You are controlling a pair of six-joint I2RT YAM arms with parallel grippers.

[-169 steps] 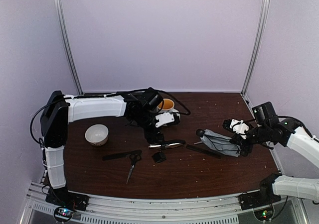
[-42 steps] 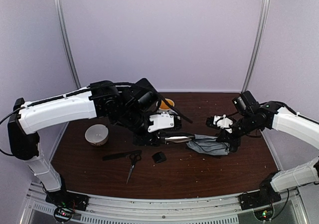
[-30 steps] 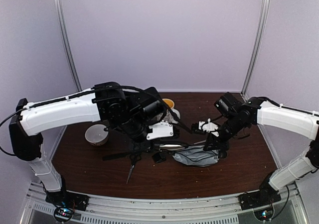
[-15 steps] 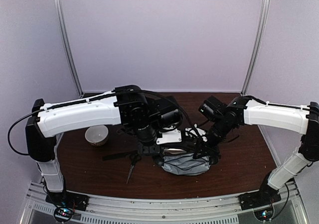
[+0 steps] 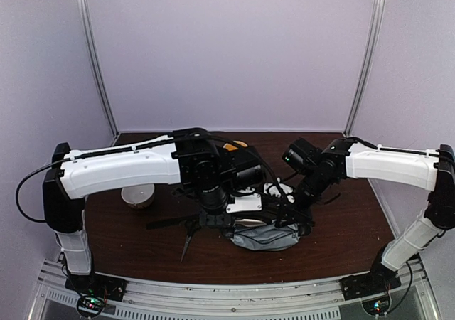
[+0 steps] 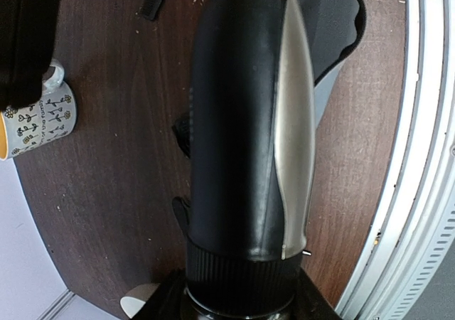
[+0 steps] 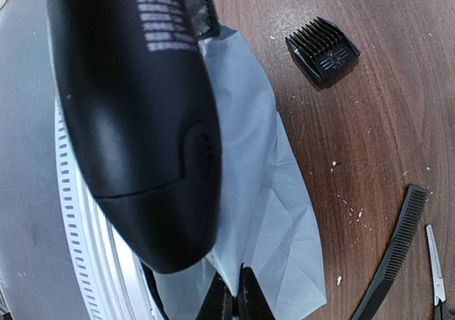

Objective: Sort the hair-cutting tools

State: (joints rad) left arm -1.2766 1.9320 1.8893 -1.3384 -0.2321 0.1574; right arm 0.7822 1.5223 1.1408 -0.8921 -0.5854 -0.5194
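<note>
Half-open left gripper (image 5: pixel 245 217) holds the long silver-black clipper (image 6: pixel 249 121); lower it slowly into the grey cloth pouch (image 7: pixel 266 192) below, pinched by the right gripper (image 7: pixel 233 299).

A grey pouch (image 5: pixel 266 236), a white bowl (image 5: pixel 136 195) and a patterned mug (image 6: pixel 35 121) sit apart on the dark wooden table (image 5: pixel 345 227).

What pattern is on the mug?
The mug is white with small black flower drawings; the left wrist view shows it best.
</note>
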